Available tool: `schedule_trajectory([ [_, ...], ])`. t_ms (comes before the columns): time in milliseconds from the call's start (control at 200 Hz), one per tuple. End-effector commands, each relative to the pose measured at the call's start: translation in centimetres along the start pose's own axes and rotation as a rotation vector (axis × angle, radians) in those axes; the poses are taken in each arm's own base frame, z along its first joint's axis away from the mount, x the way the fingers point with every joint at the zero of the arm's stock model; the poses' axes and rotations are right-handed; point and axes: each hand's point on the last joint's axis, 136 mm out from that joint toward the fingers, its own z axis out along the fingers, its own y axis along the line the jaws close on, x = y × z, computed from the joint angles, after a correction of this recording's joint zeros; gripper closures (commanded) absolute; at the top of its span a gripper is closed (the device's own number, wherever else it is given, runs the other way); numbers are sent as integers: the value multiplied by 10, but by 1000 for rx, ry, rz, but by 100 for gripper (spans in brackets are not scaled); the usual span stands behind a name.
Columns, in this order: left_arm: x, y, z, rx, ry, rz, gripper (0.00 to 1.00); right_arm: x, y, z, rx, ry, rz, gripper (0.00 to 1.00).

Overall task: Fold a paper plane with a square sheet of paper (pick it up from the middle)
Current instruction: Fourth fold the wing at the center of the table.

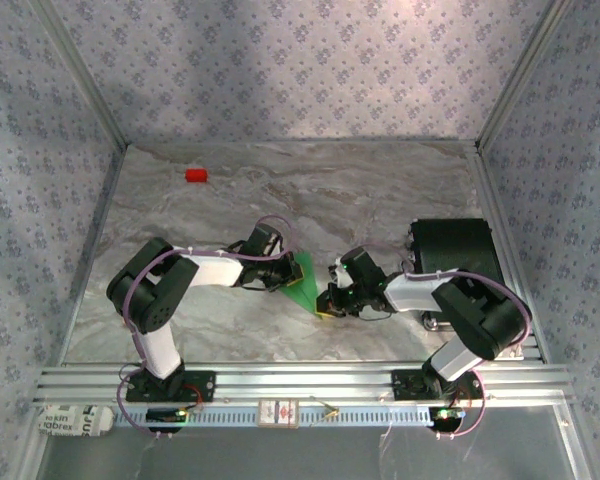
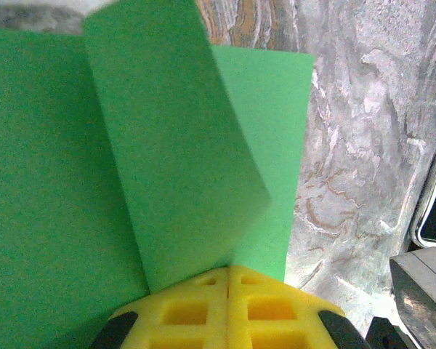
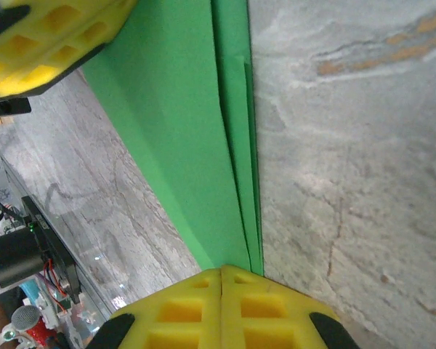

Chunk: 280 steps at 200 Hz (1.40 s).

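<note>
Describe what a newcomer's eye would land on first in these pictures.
The bright green paper, partly folded, stands out in the middle of the marble table. The left gripper and the right gripper are each shut on it from opposite sides. A small red block sits alone at the table's far left.

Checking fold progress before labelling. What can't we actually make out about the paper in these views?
- Top view: green paper outline; left tool and right tool cover all but a wedge.
- Left wrist: paper runs off the left and top edges; raised flap hides what lies behind.
- Right wrist: layers edge-on, count unclear; near ends vanish into the shut tool.
</note>
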Motion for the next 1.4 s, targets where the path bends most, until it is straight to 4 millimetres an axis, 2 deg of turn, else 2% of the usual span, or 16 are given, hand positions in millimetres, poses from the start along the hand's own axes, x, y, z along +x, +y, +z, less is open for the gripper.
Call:
schedule_trajectory([
  [0,15,53,2,-184,30,-70,94,40,-40,-2,138,112,77,95],
  [475,17,56,1,-192,34,-74,94,56,-49,-14,187,143,54,95],
  [680,17,55,1,-189,36,-72,94,58,-46,-18,194,149,46,95],
  [785,18,54,-1,-184,33,-72,94,46,-27,-25,152,111,23,95],
  [929,19,51,-5,-176,23,-75,94,17,7,-39,78,30,-16,95],
  [1034,21,51,-8,-177,6,-84,94,0,24,-39,44,3,-36,94],
  [1294,23,52,-14,-170,-30,-105,94,-36,55,-8,12,-7,-68,94],
  [1394,24,53,-15,-171,-32,-110,94,-44,55,8,31,-2,-62,94],
])
